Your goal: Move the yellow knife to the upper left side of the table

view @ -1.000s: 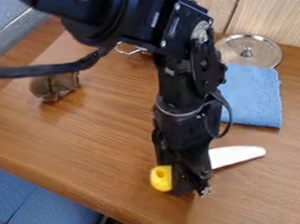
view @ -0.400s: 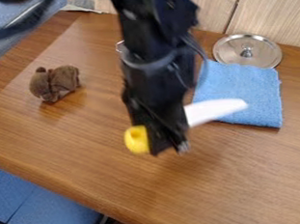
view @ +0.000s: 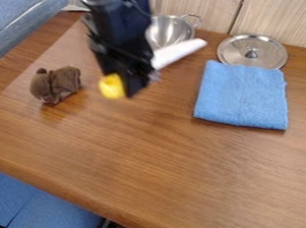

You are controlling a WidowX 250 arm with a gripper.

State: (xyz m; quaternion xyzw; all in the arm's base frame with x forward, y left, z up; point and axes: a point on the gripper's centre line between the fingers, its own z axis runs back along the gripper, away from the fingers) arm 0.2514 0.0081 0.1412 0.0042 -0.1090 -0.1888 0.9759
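Gripper: we see it (view: 142,83) hanging from the arm (view: 122,27) over the upper left part of the tabletop (view: 156,170), closed on the yellow knife, which crosses between its fingers.
Yellow knife: we find it held clear of the surface, its yellow handle (view: 111,87) out to the left and its white blade (view: 179,52) pointing right and slightly upward.
Metal pot: we locate it (view: 168,30) by the upper edge, partly behind the arm and blade.
Lid: we find it (view: 234,47) farther right along the upper edge, lying flat, knob (view: 252,53) up.
Blue cloth: we note it (view: 240,97) spread just below the lid.
Brown plush toy: we see it (view: 64,81) left of the gripper, toward the left edge.
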